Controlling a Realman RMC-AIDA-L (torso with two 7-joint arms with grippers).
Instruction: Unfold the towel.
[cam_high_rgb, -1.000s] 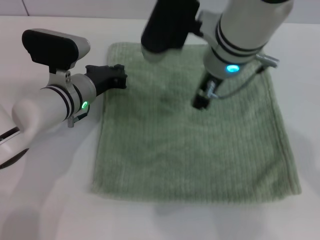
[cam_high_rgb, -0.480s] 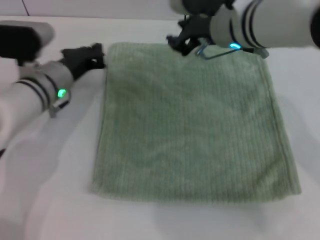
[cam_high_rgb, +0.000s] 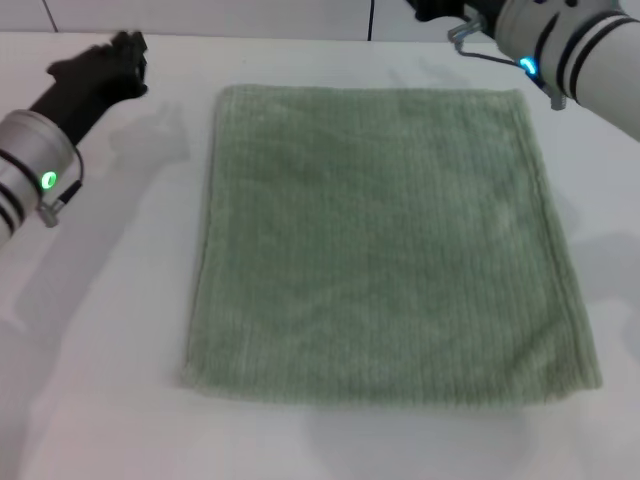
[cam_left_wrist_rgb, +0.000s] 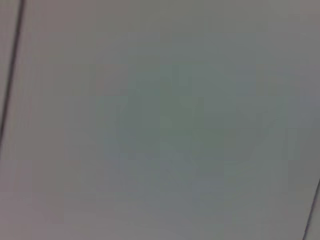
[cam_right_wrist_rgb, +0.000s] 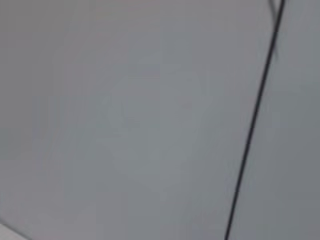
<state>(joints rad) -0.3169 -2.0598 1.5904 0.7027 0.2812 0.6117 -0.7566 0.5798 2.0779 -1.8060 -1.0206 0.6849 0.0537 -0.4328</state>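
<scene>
The towel (cam_high_rgb: 385, 245) is lying flat and fully spread on the table (cam_high_rgb: 110, 330), its slightly longer axis running twelve to six. The left gripper (cam_high_rgb: 125, 50) is hovering at ten o'clock and the right gripper (cam_high_rgb: 440, 8) at one o'clock, both clear of the cloth; whether either is spread or pressed together cannot be told.

Towel (cam_high_rgb: 385, 240): pale sage green, fine ribbed lines. Table (cam_high_rgb: 110, 330): plain white. Left gripper (cam_high_rgb: 110, 62): black.

Bright, even light; wrist views blurred (soft shadows).

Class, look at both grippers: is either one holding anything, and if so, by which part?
Nothing is held. The towel lies flat and free on the table; the left gripper is off to its far left, and the right gripper is beyond its far edge.
</scene>
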